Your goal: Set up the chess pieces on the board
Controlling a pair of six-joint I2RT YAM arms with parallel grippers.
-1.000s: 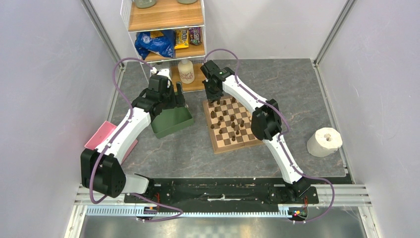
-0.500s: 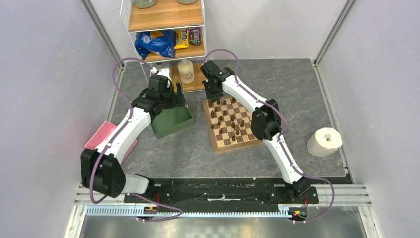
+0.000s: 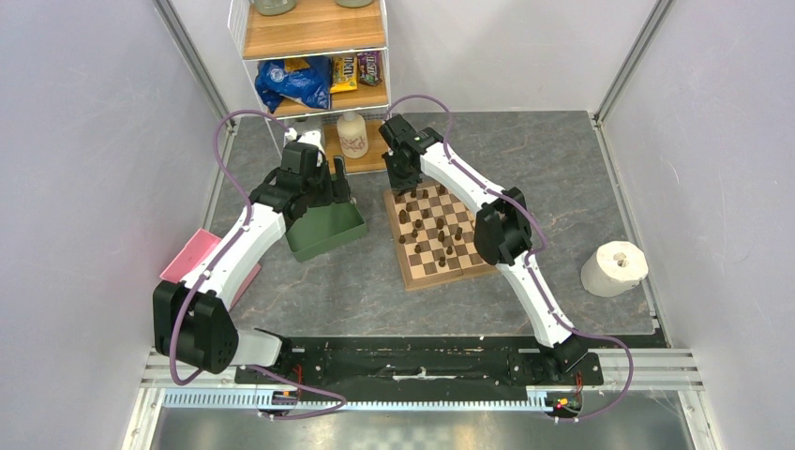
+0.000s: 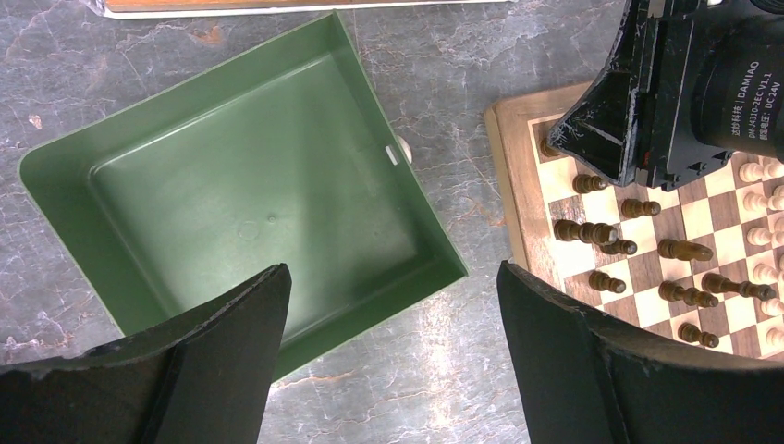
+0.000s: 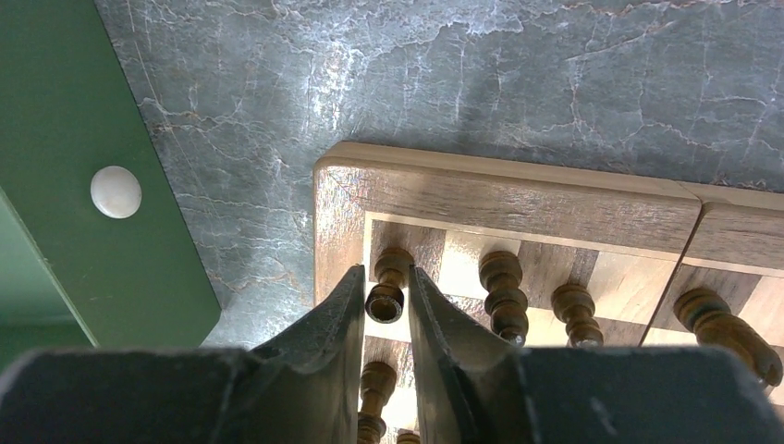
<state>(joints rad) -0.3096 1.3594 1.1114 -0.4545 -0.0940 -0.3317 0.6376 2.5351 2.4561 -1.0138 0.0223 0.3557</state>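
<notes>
The board (image 3: 452, 277) lies right of centre, with dark chess pieces (image 3: 436, 230) scattered over it. My right gripper (image 3: 403, 178) hangs over its far left corner. In the right wrist view the fingers (image 5: 344, 305) flank a dark rook-like piece (image 5: 386, 298) that stands on the corner square, with thin gaps on both sides, so the gripper (image 5: 385, 274) is narrowly open. More dark pieces (image 5: 504, 294) line the same edge. My left gripper (image 4: 393, 277) is wide open and holds nothing, above the table beside the green tray (image 4: 250, 185). Cream pieces (image 4: 760, 172) show on the board's (image 4: 504, 148) right part.
The green tray (image 3: 323, 230) holds nothing, and a small pale round thing (image 4: 404, 148) sits at its rim. A shelf unit (image 3: 314, 56) with snacks and a bottle (image 3: 352, 134) stands behind. A paper roll (image 3: 614, 268) is at the right, a pink object (image 3: 192, 258) at the left.
The right gripper's jaws have parted a little around the dark corner piece. Neither arm has visibly moved otherwise.
</notes>
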